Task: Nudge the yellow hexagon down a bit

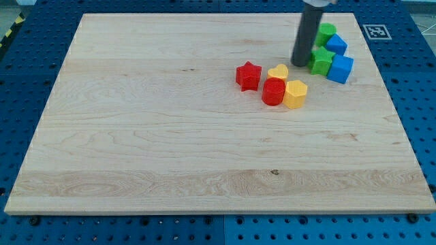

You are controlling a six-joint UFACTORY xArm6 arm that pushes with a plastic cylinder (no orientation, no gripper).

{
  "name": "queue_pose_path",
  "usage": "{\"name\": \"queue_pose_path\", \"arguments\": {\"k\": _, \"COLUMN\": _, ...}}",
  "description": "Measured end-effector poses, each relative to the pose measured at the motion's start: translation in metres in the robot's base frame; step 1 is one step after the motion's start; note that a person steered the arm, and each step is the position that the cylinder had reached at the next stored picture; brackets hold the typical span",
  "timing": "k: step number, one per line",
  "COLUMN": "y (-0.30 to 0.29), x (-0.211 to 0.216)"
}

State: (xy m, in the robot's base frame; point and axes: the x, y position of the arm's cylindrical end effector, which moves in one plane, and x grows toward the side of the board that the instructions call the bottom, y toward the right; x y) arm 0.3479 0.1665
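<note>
The yellow hexagon lies on the wooden board, right of centre, touching a red cylinder on its left. A yellow heart sits just above the red cylinder. My tip is above the yellow hexagon and a little to its right, apart from it, between the yellow heart and a green block.
A red star lies left of the yellow heart. At the view's top right are another green block, a blue block and a blue cube. A marker tag is beyond the board's top right corner.
</note>
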Motion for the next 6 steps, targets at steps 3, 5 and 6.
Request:
{"name": "queue_pose_path", "arguments": {"k": 3, "y": 0.009, "x": -0.001}}
{"name": "queue_pose_path", "arguments": {"k": 5, "y": -0.018, "x": 0.059}}
{"name": "queue_pose_path", "arguments": {"k": 6, "y": -0.008, "x": 0.094}}
